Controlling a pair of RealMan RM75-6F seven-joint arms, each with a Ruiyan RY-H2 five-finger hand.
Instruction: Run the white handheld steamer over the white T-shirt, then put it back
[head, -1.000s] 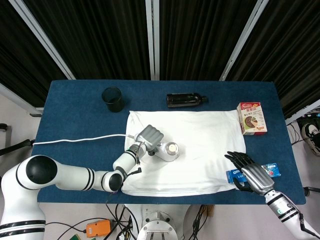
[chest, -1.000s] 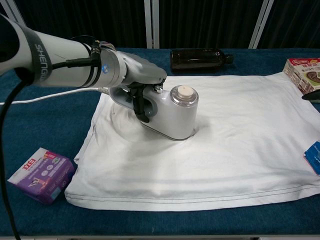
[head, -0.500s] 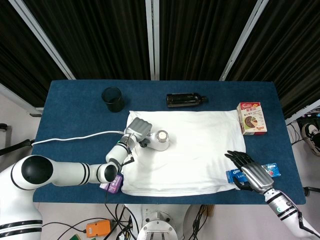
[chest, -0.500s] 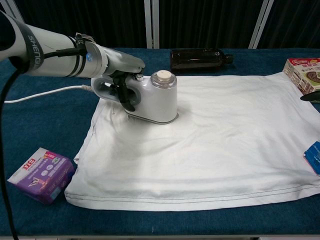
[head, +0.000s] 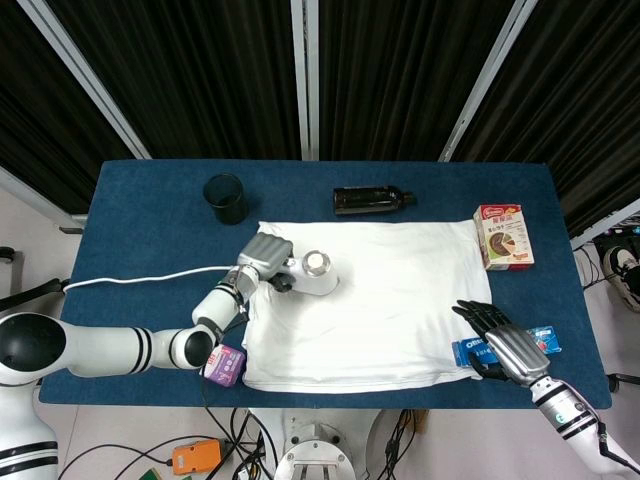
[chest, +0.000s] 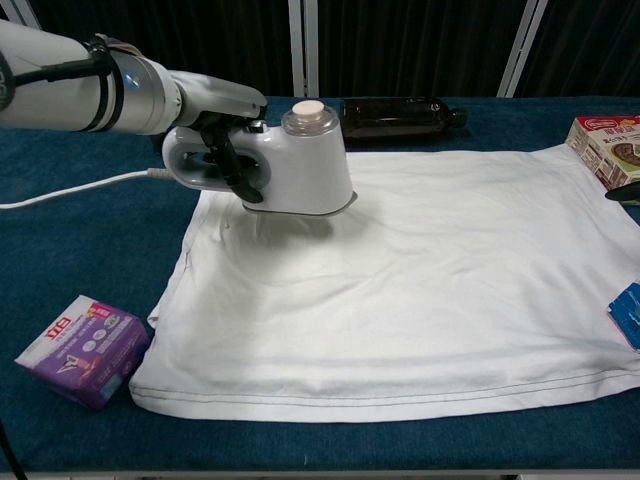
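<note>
The blue tabletop (head: 150, 200) carries everything, and the white T-shirt (chest: 430, 270) lies spread flat across its middle, smooth apart from a few soft creases near the left edge. The white steamer (chest: 290, 165) sits over the shirt's upper left corner; in the chest view its base seems lifted just clear of the cloth, with a shadow beneath it, though whether it touches the fabric cannot be told for sure. Judging by this, the pass over the shirt looks still under way, and what is left is to finish it, then carry the steamer off the shirt and set it down on the bare tabletop to the left, where its white cord (head: 130, 280) trails away. No stand or marked resting place for it shows in either view.

The left hand (chest: 225, 135) grips the steamer by its looped handle, fingers wrapped through the opening and clamped around it. The right hand (head: 497, 343) lies at the shirt's lower right corner, fingers stretched out and a little apart, holding nothing; it rests on or just over a small blue packet (head: 540, 337), and contact cannot be confirmed. A purple packet (chest: 82, 335) lies on the tabletop just off the shirt's lower left corner, near the path the steamer may take.
</note>
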